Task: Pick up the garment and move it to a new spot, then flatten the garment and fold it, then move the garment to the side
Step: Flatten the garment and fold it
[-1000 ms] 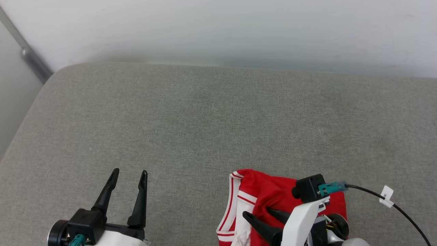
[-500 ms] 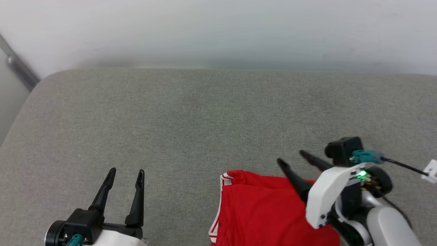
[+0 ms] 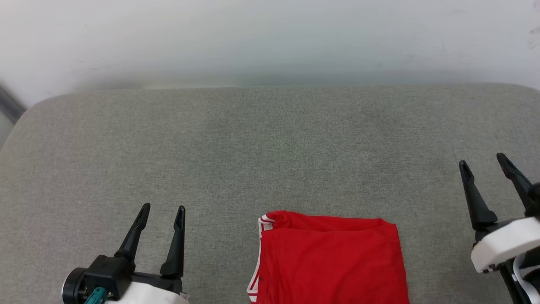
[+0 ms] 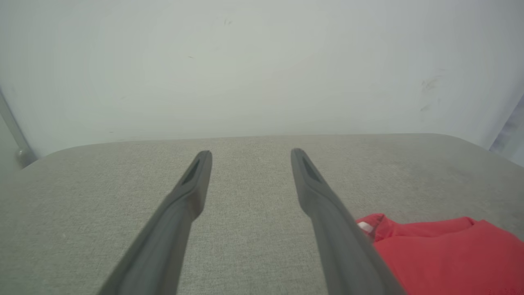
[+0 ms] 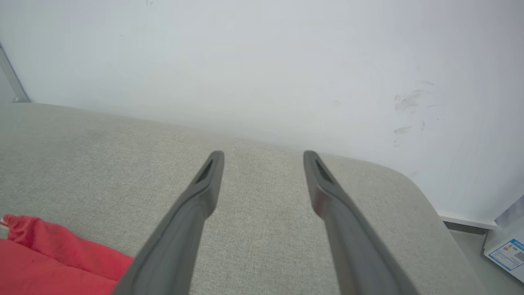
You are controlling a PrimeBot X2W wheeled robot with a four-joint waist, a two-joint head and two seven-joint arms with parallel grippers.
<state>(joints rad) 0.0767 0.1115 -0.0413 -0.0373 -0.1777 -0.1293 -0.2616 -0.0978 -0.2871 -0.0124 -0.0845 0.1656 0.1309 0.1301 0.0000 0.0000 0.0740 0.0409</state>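
Note:
The garment (image 3: 329, 261) lies folded into a red rectangle at the near edge of the grey cushion, with red-and-white trim along its left side. It also shows as the garment (image 4: 446, 254) at the lower right of the left wrist view and the garment (image 5: 45, 258) at the lower left of the right wrist view. My left gripper (image 3: 162, 207) stands open to its left, with nothing between the fingers (image 4: 196, 184). Off to the right of the cloth, my right gripper (image 3: 483, 159) is open and empty, its fingers (image 5: 204, 188) over bare cushion.
The grey fabric cushion (image 3: 270, 147) has rounded corners and ends at a pale wall (image 3: 270, 38) behind. A metal rail (image 4: 12, 131) runs at the left. A box with a printed label (image 5: 507, 250) sits on the floor past the cushion's right corner.
The right gripper opened, let go of the garment and swung away to the right. The garment now lies flat as a folded rectangle. The head view shifted a little to the right.

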